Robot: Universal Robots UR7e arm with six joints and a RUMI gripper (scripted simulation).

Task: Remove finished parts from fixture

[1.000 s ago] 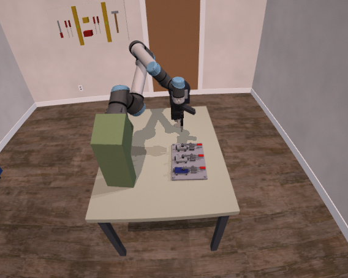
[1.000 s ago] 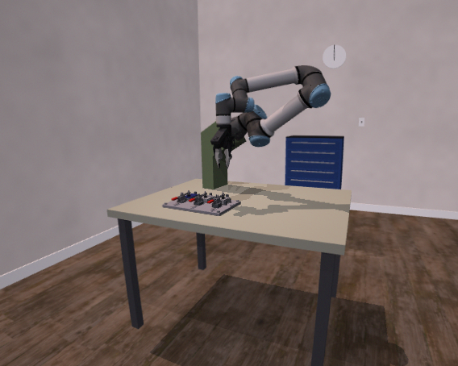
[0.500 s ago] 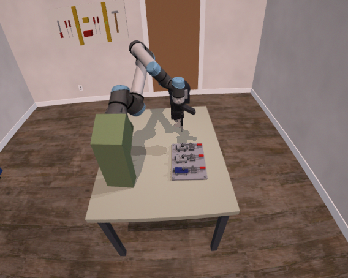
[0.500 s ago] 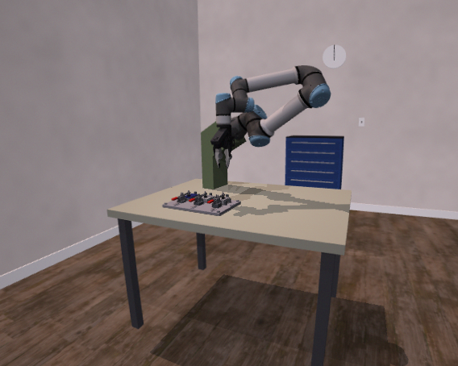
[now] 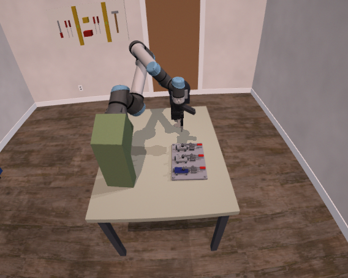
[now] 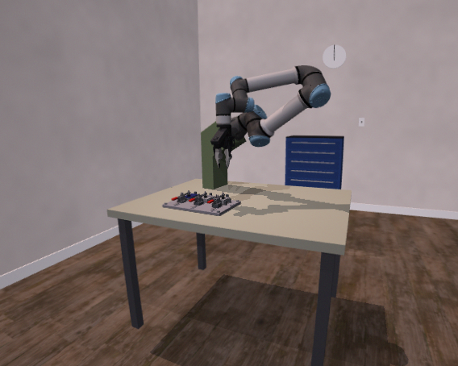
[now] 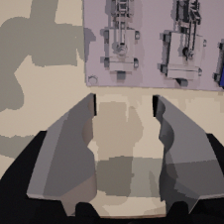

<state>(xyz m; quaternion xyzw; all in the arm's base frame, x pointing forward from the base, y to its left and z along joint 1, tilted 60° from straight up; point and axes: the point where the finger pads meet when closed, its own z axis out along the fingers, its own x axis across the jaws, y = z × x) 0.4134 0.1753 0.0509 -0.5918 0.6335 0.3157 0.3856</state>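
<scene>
The fixture plate lies on the table with three clamps in a row. One pale grey part sits in the end station nearest the robot gripper, and a second pale grey part in the middle station. Their slots are too small to make out. The blue blank sits in the far end station. Clamp arms reach over all three. My gripper is partly open and empty, above the table outside the plate's edge.
Red clamp handles point toward the table's right side in the top view. A tall green block stands at the left of the table, beside the arm's base. The arm's shadow falls beside the fixture.
</scene>
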